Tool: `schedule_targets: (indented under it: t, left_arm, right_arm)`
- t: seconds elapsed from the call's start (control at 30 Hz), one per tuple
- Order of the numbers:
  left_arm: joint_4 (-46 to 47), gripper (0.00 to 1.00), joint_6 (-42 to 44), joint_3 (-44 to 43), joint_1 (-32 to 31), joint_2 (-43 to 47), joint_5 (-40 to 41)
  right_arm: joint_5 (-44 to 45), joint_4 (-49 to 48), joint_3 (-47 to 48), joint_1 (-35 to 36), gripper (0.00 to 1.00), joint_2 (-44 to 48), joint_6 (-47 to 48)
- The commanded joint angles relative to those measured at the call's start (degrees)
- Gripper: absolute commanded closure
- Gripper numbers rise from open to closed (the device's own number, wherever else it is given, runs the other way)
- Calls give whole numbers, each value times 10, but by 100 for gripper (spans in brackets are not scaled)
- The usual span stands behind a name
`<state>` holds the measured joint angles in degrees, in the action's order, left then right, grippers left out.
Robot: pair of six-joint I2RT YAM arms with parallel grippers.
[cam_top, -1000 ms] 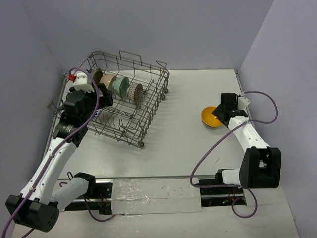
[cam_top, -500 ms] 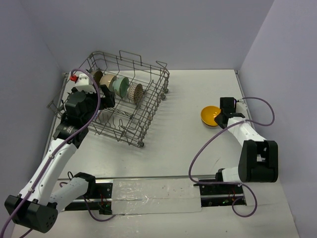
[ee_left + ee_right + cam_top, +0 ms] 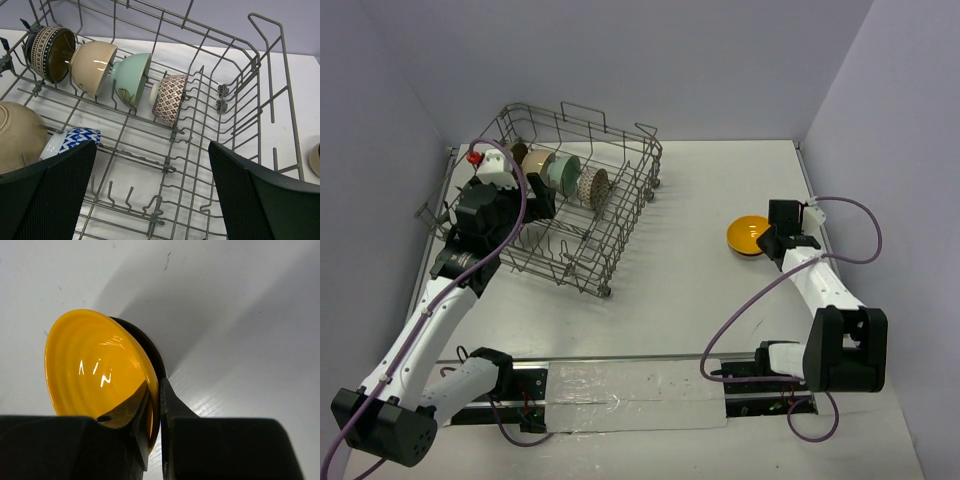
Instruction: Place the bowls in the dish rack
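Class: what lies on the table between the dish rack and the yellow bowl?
Nothing: the top view shows bare table between dish rack and yellow bowl.

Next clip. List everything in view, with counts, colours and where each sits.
dish rack: 1, grey wire, far left of table
racked bowls: 6; dark patterned, beige, pale green and brown-white patterned in a row; tan and blue-white nearer
yellow bowl: 1, orange-yellow, right side of table
table: 1, white
left gripper: 1, black, open above the rack
right gripper: 1, black, shut on the yellow bowl's rim
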<state>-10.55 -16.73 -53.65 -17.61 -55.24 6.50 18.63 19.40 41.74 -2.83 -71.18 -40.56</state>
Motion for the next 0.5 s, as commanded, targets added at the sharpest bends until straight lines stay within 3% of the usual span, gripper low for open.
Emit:
schedule_targets:
  t: [0.0, 0.23, 0.47]
  left_arm:
    - [28, 1, 6, -1, -2, 0, -17]
    - [33, 1, 6, -1, -2, -2, -36]
    - [19, 1, -24, -30, -3, 0, -105]
  right_arm:
    - [6, -5, -2, 6, 100, 41, 9]
    - [-14, -42, 9, 26, 100, 132, 40]
    - [10, -112, 48, 171, 100, 212, 121]
